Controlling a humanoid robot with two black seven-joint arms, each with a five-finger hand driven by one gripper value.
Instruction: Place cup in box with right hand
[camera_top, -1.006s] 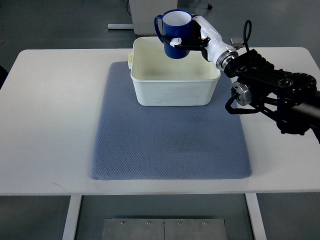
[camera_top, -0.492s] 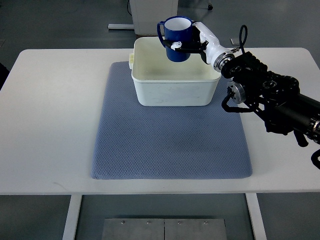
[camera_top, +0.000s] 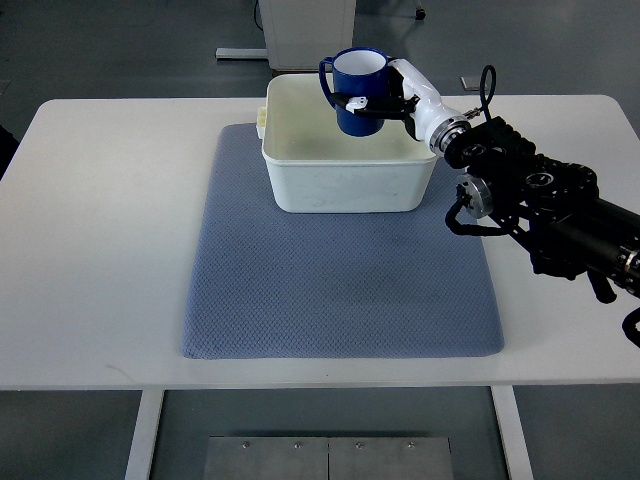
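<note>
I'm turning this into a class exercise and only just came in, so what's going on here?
A humanoid robot's right hand grips a blue cup, upright with its handle toward the picture's left, and holds it over the far part of a white box. The box sits at the far end of a blue-grey mat on a white table. The cup is not released yet. The left arm is out of view.

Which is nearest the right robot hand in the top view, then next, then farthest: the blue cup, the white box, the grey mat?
From the right robot hand:
1. Blue cup, held in its fingers over the box.
2. White box, directly beneath.
3. Grey mat, under the box, stretching toward the table's near edge.
</note>
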